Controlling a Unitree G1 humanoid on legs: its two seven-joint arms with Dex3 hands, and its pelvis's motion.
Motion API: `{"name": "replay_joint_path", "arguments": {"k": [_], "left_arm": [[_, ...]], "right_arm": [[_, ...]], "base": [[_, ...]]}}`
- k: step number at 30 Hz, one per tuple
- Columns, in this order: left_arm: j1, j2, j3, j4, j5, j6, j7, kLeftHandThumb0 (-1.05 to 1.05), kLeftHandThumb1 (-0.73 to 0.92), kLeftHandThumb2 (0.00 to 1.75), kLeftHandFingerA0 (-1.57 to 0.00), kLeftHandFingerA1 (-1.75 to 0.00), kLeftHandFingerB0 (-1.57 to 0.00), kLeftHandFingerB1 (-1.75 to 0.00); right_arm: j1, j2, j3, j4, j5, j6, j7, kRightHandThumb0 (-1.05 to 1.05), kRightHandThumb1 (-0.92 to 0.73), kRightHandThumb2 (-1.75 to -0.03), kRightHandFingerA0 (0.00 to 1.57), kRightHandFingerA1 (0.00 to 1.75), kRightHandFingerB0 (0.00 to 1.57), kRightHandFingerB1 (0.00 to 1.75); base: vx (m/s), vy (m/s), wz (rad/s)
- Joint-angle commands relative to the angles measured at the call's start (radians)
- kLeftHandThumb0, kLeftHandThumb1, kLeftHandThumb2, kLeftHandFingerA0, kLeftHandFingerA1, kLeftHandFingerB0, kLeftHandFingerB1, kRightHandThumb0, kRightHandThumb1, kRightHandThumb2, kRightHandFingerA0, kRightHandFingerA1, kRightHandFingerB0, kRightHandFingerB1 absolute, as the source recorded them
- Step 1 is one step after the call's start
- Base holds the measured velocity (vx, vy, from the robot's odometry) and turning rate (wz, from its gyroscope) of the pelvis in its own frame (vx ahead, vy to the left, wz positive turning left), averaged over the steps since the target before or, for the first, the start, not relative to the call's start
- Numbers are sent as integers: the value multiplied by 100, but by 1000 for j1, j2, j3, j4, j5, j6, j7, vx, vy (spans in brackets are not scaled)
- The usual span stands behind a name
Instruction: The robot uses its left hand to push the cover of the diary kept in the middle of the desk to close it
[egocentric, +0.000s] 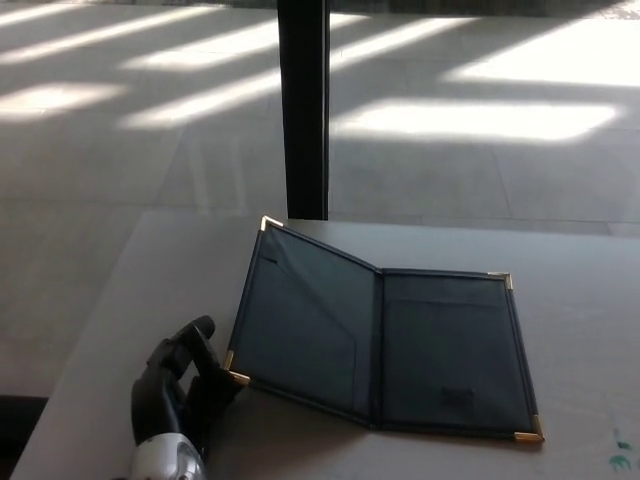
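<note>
One dark, leather-look diary folder with gold metal corner caps (385, 350) lies open at the middle of the pale grey surface (590, 340). Its right panel rests flat; its left cover (300, 325) is tilted up off the surface, hinged at the central spine, with the raised outer edge toward 9 o'clock. A slanted inner pocket shows on the left cover, and a small dark mark sits low on the right panel. Gold caps are visible at four corners: 11 o'clock, 1 o'clock, 5 o'clock and 7 o'clock of the diary.

Left hand (180, 385), black with a silver-grey wrist, enters at 7 o'clock of the frame. Its fingers (197, 330) are loosely curled and apart, holding nothing. One fingertip reaches the lower outer corner of the left cover, at or just beside the gold cap; actual contact cannot be confirmed.

Right hand: out of frame.

Background: a black vertical post (303, 105) stands at 12 o'clock beyond the far edge of the surface, on a grey tiled floor (120, 170) with bright sunlit bands.
</note>
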Motion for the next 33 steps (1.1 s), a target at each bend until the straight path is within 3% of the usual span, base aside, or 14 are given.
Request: {"name": "replay_joint_path", "arguments": {"k": [1, 3, 6, 7, 12, 13, 23, 24, 25, 26, 28, 29, 30, 33], "left_arm": [[88, -131, -11, 74, 14, 31, 87, -79, 75, 121, -29, -66, -9, -53], [77, -150, -10, 73, -6, 49, 97, -84, 79, 122, -29, -66, -15, -55], [52, -233, 22, 75, -125, 68, 77, -89, 92, 71, -24, -68, -17, -55], [51, -283, 31, 76, -196, 108, 59, -92, 75, 108, -29, -72, -11, -59], [93, -403, -14, 138, -281, 155, 19, -91, 92, 81, -36, -90, -4, -50], [97, -411, -26, 142, -278, 150, 19, -88, 79, 116, -41, -83, -8, -52], [363, -475, -407, 85, -318, 196, 11, -94, 81, 115, -51, -94, -12, -57], [376, -463, -444, 69, -331, 201, 13, -94, 92, 84, -53, -105, -11, -53], [387, -457, -477, 44, -354, 217, 29, -92, 81, 119, -56, -96, -8, -55], [395, -448, -504, 31, -373, 227, 21, -99, 92, 85, -46, -92, -9, -47], [423, -429, -585, -12, -435, 229, 13, -90, 79, 118, -24, -69, -6, -48], [426, -426, -603, -24, -454, 228, 15, -95, 92, 80, -19, -67, -5, -45], [420, -419, -626, -40, -466, 228, 30, -90, 79, 119, -23, -65, -4, -47], [365, -391, -677, -86, -472, 235, 59, -88, 80, 121, -26, -65, 0, -44]], "right_arm": [[6, -12, -19, 10, 37, -14, -2, -88, -90, -68, 65, 80, 67, 60], [12, -10, -15, 4, 34, -14, -3, -89, -91, -67, 64, 78, 70, 61], [16, -20, 6, 16, 10, -12, -2, -89, -92, -71, 64, 74, 65, 58], [23, -24, 11, 23, 7, -23, 22, -88, -92, -72, 62, 78, 62, 59], [17, -32, -1, 46, 21, -33, 33, -89, -92, -70, 62, 79, 64, 63], [20, -31, -1, 37, 21, -29, 32, -88, -92, -70, 63, 77, 64, 61], [30, -21, -1, -8, 23, -5, 1, -90, -92, -68, 63, 79, 66, 61], [28, -21, -1, -9, 22, -3, -5, -90, -92, -68, 63, 80, 66, 61], [24, -21, -5, -10, 25, 8, -20, -90, -91, -67, 64, 79, 69, 61], [34, -20, -2, -27, 23, 14, -21, -91, -92, -68, 64, 80, 67, 62], [37, -22, -3, -32, 27, 24, -12, -91, -92, -68, 68, 79, 68, 63], [37, -26, 8, -29, 10, 18, -21, -91, -92, -69, 72, 78, 67, 62], [35, -27, 10, -25, 7, 13, -20, -90, -92, -68, 68, 80, 66, 61], [35, -25, 15, -30, -3, 9, -37, -91, -92, -68, 69, 79, 69, 61]], "base": [[0, 0, 0], [0, 0, 0], [0, 0, 0], [0, 0, 0], [0, 0, 0], [0, 0, 0], [0, 0, 0], [0, 0, 0], [0, 0, 0], [0, 0, 0], [0, 0, 0], [0, 0, 0], [0, 0, 0], [0, 0, 0]]}}
